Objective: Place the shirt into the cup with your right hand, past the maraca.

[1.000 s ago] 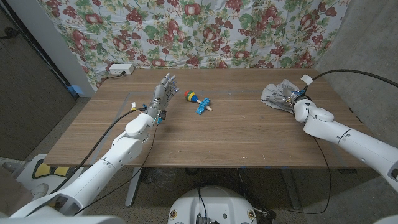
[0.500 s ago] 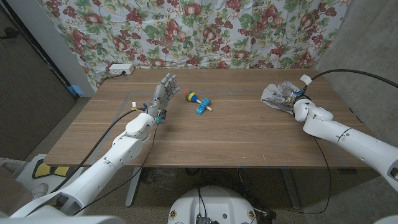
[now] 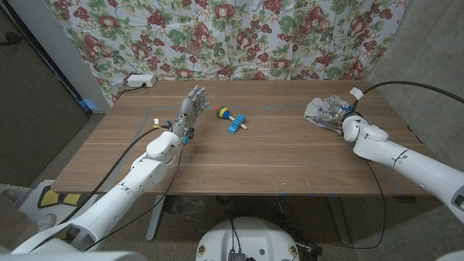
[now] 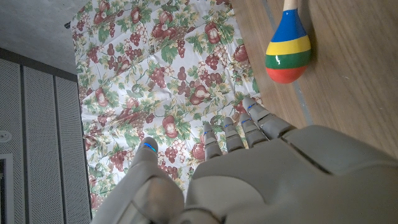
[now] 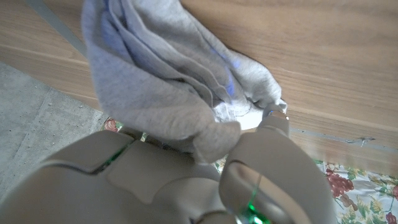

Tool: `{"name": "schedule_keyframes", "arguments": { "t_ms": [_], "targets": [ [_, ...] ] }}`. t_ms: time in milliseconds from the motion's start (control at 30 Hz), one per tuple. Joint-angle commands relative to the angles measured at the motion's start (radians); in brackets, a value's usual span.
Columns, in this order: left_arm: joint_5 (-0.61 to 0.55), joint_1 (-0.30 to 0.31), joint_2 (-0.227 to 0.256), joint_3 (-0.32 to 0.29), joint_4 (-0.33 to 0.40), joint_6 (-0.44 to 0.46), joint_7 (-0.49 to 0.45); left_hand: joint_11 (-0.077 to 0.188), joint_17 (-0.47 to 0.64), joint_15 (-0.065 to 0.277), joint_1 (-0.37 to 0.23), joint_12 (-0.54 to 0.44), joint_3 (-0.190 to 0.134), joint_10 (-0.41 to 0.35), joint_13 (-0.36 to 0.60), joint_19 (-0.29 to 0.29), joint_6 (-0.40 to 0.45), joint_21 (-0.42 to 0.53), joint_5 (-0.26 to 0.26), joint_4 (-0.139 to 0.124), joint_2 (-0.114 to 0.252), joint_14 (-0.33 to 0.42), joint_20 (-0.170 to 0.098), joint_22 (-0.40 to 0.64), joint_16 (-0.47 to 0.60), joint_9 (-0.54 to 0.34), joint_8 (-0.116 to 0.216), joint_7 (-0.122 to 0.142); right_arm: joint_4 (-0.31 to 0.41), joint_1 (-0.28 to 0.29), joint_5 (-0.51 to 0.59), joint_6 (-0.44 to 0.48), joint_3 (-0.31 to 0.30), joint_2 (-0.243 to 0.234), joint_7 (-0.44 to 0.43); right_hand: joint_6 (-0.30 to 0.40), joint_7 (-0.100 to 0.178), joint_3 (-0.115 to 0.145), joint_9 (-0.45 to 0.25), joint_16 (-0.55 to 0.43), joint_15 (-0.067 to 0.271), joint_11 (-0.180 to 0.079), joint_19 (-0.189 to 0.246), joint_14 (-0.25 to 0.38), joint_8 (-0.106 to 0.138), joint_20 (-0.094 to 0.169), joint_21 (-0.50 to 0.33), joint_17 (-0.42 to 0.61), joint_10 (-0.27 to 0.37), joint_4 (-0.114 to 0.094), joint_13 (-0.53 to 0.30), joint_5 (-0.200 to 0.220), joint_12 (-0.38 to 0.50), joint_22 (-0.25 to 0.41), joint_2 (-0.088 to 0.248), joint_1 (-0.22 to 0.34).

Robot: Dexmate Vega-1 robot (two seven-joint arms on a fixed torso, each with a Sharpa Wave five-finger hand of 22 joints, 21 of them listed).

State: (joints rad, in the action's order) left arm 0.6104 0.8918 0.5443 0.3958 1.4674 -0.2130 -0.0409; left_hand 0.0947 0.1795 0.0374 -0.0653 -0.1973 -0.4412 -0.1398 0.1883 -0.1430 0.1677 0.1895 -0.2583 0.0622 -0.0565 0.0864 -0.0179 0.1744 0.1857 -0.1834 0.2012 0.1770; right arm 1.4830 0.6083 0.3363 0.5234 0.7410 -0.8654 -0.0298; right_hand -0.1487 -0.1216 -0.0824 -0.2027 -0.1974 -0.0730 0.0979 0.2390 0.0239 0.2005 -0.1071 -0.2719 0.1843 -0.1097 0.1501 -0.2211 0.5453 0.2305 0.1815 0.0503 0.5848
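- A wooden table (image 3: 239, 156) with a brown grain top takes up the middle of the head view.
- A blue toy block (image 3: 236, 125) lies on the table near its middle, slightly toward the far edge.
- A flowered cloth (image 3: 239, 36) printed with red fruit and green leaves hangs behind the table as a backdrop; it also appears in the left wrist view (image 4: 168, 93).
- A white power strip (image 3: 139, 80) sits at the far left corner of the table, just in front of the cloth.
- A dark grey wall panel (image 3: 29, 101) stands to the left of the table.
- A grey carpeted floor (image 3: 428, 217) lies under and around the table.
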Motion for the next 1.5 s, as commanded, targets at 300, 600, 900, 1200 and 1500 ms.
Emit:
{"name": "schedule_keyframes", "arguments": {
  "t_ms": [300, 600, 900, 1200, 1500],
  "targets": [
    [0.004, 0.008, -0.002, -0.003, -0.001, -0.002, -0.005, -0.003, 0.001, 0.032, -0.001, -0.006, -0.003, -0.005, 0.002, 0.002, 0.008, 0.007, 0.007, 0.007, 0.005, -0.002, -0.004, 0.004, 0.003, -0.004, -0.003, 0.002, -0.015, -0.009, 0.001, -0.007, 0.010, 0.009, 0.005, 0.016, 0.015, 0.003, -0.015, -0.030, 0.047, 0.008, 0.201, 0.063, 0.024, 0.014, -0.049, 0.021, 0.018, -0.009, -0.033, 0.008, 0.030, 0.022, 0.018, 0.036],
    [0.003, 0.003, -0.007, 0.001, -0.008, -0.002, -0.002, -0.003, 0.001, 0.032, 0.001, -0.006, -0.002, -0.006, 0.002, 0.002, 0.008, 0.007, 0.008, 0.007, 0.005, -0.001, -0.003, 0.004, 0.003, -0.004, -0.003, 0.002, -0.022, -0.007, -0.010, -0.021, 0.003, 0.008, 0.001, 0.031, 0.037, 0.010, -0.026, -0.046, 0.078, 0.005, 0.318, 0.097, 0.037, 0.074, -0.108, 0.040, 0.021, -0.008, -0.057, 0.007, 0.045, 0.040, 0.034, 0.064],
    [-0.001, -0.002, -0.013, 0.005, -0.014, -0.006, -0.002, -0.002, 0.001, 0.033, 0.001, -0.006, -0.002, -0.007, 0.002, 0.002, 0.009, 0.007, 0.009, 0.008, 0.006, -0.001, -0.003, 0.004, 0.003, -0.004, -0.003, 0.003, -0.024, -0.007, -0.008, -0.018, 0.004, 0.009, -0.003, 0.037, 0.033, 0.033, -0.038, -0.077, 0.118, 0.024, 0.363, 0.162, 0.047, 0.121, -0.145, 0.063, 0.058, 0.008, -0.087, 0.012, 0.075, 0.057, 0.055, 0.130],
    [-0.002, 0.000, -0.013, 0.006, -0.009, -0.003, -0.007, -0.003, 0.001, 0.032, 0.003, -0.006, -0.002, -0.006, 0.002, 0.002, 0.010, 0.008, 0.010, 0.009, 0.006, -0.001, -0.003, 0.004, 0.003, -0.004, -0.003, 0.003, -0.028, -0.003, -0.010, -0.023, 0.001, 0.010, -0.016, 0.060, 0.021, 0.047, -0.055, -0.109, 0.157, 0.012, 0.394, 0.230, 0.061, 0.175, -0.183, 0.103, 0.112, 0.008, -0.138, 0.013, 0.136, 0.076, 0.066, 0.178],
    [-0.005, 0.002, -0.014, 0.008, -0.004, -0.001, -0.012, -0.003, 0.002, 0.032, 0.005, -0.006, -0.001, -0.006, 0.002, 0.002, 0.010, 0.008, 0.011, 0.009, 0.006, -0.001, -0.003, 0.004, 0.003, -0.004, -0.003, 0.003, -0.031, 0.004, -0.014, -0.030, -0.007, 0.011, -0.036, 0.119, 0.010, 0.057, -0.094, -0.158, 0.202, 0.000, 0.416, 0.297, 0.096, 0.222, -0.236, 0.163, 0.165, 0.011, -0.210, 0.002, 0.224, 0.112, 0.068, 0.242]
  ]
}}
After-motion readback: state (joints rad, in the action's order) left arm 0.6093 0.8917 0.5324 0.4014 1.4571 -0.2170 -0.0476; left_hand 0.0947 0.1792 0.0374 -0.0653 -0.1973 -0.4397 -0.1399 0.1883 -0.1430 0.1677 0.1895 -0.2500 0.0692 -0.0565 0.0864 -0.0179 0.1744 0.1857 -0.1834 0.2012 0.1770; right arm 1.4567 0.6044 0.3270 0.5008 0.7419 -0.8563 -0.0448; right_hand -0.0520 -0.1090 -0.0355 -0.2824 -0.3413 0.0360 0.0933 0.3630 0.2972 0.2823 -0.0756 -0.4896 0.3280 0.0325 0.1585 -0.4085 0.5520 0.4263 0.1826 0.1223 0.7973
